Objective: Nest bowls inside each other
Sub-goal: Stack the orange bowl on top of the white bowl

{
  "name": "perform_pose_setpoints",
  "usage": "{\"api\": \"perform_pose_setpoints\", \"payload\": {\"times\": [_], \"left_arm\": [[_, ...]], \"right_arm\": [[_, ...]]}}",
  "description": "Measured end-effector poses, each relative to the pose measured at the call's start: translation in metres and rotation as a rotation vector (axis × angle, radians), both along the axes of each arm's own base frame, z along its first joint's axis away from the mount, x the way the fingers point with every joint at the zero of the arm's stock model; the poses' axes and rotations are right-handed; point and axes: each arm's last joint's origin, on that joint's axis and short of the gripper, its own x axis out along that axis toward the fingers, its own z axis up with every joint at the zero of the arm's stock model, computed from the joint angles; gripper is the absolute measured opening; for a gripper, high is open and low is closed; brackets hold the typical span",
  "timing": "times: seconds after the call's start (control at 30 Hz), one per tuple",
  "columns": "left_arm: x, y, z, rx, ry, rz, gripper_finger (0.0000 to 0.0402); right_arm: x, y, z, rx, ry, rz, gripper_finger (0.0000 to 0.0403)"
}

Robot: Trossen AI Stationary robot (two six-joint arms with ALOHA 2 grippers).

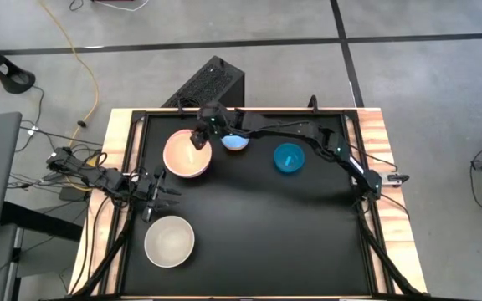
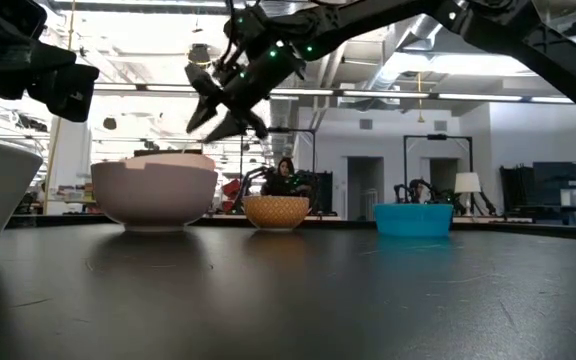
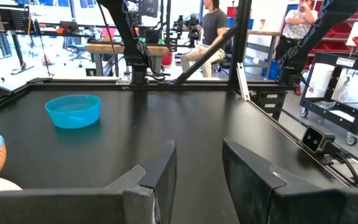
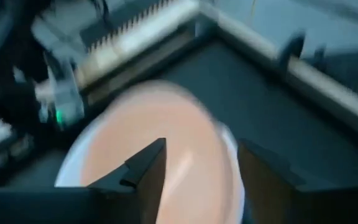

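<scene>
On the black table [image 1: 258, 242], our right gripper [image 1: 199, 136] hangs with fingers apart, empty, over the pink bowl [image 1: 187, 155]; the teal bowl [image 1: 289, 157] sits well off to its side.

Right gripper [image 1: 199, 136] hovers over the pink bowl [image 1: 187, 155], light blue bowl [image 1: 235, 141] just beside, teal bowl [image 1: 289, 157] farther right, cream bowl [image 1: 169, 241] near the front.

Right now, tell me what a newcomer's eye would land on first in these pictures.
The right gripper hangs open just above the pink bowl at the table's far left, with a white rim showing around the pink in the right wrist view. A teal-blue bowl sits alone toward the far right, and a cream-beige bowl lies near the front left, by the waiting left gripper.
</scene>
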Motion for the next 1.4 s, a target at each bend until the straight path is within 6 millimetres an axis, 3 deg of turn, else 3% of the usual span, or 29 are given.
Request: {"api": "perform_pose_setpoints", "payload": {"times": [0.1, 0.23, 0.3, 0.63, 1.03, 1.17, 1.4], "left_arm": [[0.000, 0.000, 0.000, 0.000, 0.000, 0.000, 0.0118], [0.000, 0.000, 0.000, 0.000, 0.000, 0.000, 0.0118], [0.000, 0.000, 0.000, 0.000, 0.000, 0.000, 0.0118], [0.000, 0.000, 0.000, 0.000, 0.000, 0.000, 0.0118], [0.000, 0.000, 0.000, 0.000, 0.000, 0.001, 0.0118], [0.000, 0.000, 0.000, 0.000, 0.000, 0.000, 0.0118], [0.000, 0.000, 0.000, 0.000, 0.000, 0.000, 0.0118]], "right_arm": [[0.005, -0.001, 0.002, -0.057, -0.070, -0.036, 0.0147], [0.008, 0.002, -0.016, -0.123, -0.068, -0.099, 0.0044], [0.009, 0.005, -0.025, -0.143, -0.086, -0.114, 0.0013], [0.015, 0.027, -0.046, -0.198, -0.107, -0.122, 0.0004], [0.019, 0.018, -0.083, -0.169, -0.027, -0.168, 0.0003], [0.020, 0.021, -0.081, -0.168, -0.037, -0.149, 0.0003], [0.024, 0.025, -0.059, -0.179, -0.084, -0.129, 0.0003]]}}
